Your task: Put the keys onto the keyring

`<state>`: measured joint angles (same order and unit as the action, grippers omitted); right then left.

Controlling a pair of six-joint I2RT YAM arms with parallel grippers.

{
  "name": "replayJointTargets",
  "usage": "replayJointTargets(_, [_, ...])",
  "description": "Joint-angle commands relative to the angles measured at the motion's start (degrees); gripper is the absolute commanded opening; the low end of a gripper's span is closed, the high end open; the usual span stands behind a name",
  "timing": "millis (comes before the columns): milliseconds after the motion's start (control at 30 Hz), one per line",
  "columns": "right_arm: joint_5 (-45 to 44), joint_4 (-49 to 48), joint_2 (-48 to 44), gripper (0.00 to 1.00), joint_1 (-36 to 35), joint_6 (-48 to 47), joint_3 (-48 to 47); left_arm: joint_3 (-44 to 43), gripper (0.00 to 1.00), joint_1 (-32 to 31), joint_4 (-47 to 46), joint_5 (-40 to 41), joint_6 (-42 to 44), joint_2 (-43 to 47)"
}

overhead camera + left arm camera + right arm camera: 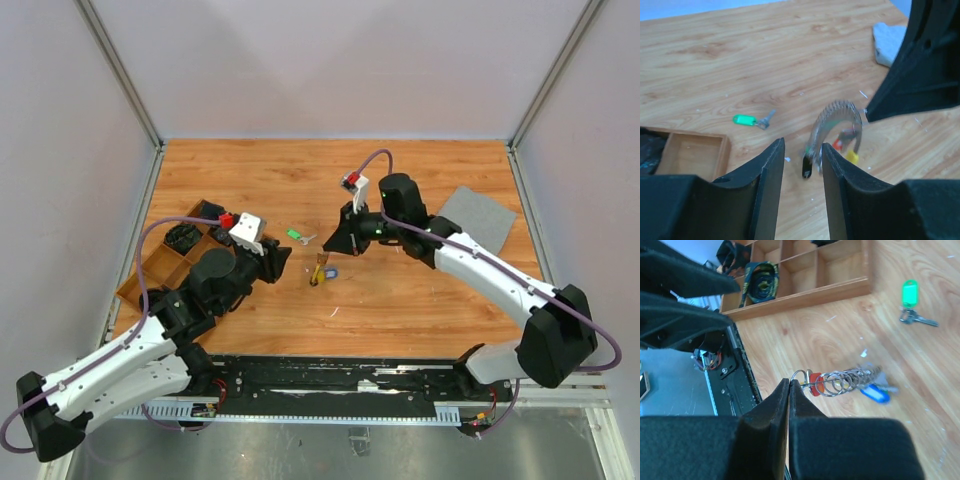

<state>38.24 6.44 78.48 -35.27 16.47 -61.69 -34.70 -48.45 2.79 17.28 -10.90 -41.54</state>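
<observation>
The keyring (850,382) is a run of silver coils with red (815,383), yellow and blue (875,394) key heads on it. My right gripper (790,382) is shut on its thin end ring and holds that end up. In the top view the keyring (320,268) hangs between both grippers, with the right gripper (333,247) above it. My left gripper (802,150) is open and the keyring's lower end (832,125) lies just ahead of its fingers. It also shows in the top view (285,262). A loose green-headed key (295,235) lies on the table, also in the left wrist view (744,120).
A wooden compartment tray (160,265) with dark items stands at the left. A grey cloth square (478,215) lies at the right, beyond the right arm. The black base rail (330,385) runs along the near edge.
</observation>
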Motion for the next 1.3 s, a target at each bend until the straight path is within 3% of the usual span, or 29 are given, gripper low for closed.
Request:
replayJointTargets(0, [1.8,-6.1,-0.1,0.01,-3.3,-0.8,0.8,-1.0,0.42,0.4,3.1,7.8,-0.7,3.7])
replayJointTargets(167, [-2.4,-2.8,-3.4,0.01,-3.4,-9.7,14.0,-0.4,0.42,0.4,2.9,7.2,-0.6,3.0])
replayJointTargets(400, [-11.9,4.2,-11.8,0.01,-3.4,-9.9,25.4,0.7,0.42,0.4,0.7,5.5,-0.5,1.3])
replayJointTargets(533, [-22.6,14.7,-14.9,0.15,-3.4,-6.5,24.5,0.7,0.42,0.4,0.0,4.7,-0.4,0.5])
replayJointTargets(767, [-31.1,30.1,-16.2,0.38,-3.4,1.5,21.6,0.8,0.43,0.4,-1.3,-0.1,0.0,-1.8])
replayJointTargets(967, [-26.3,22.7,-21.6,0.37,-3.4,7.6,26.4,3.0,0.42,0.4,-5.7,-12.0,-2.4,-6.4])
replayJointTargets(1133, [-18.9,15.6,-18.2,0.25,-3.4,14.4,28.9,6.7,0.42,0.4,-9.8,-16.1,-4.7,-8.7])
replayJointTargets(1267, [-20.6,13.8,-14.4,0.21,-3.3,17.5,29.0,8.6,0.41,0.3,-12.0,-19.9,-5.1,-11.6])
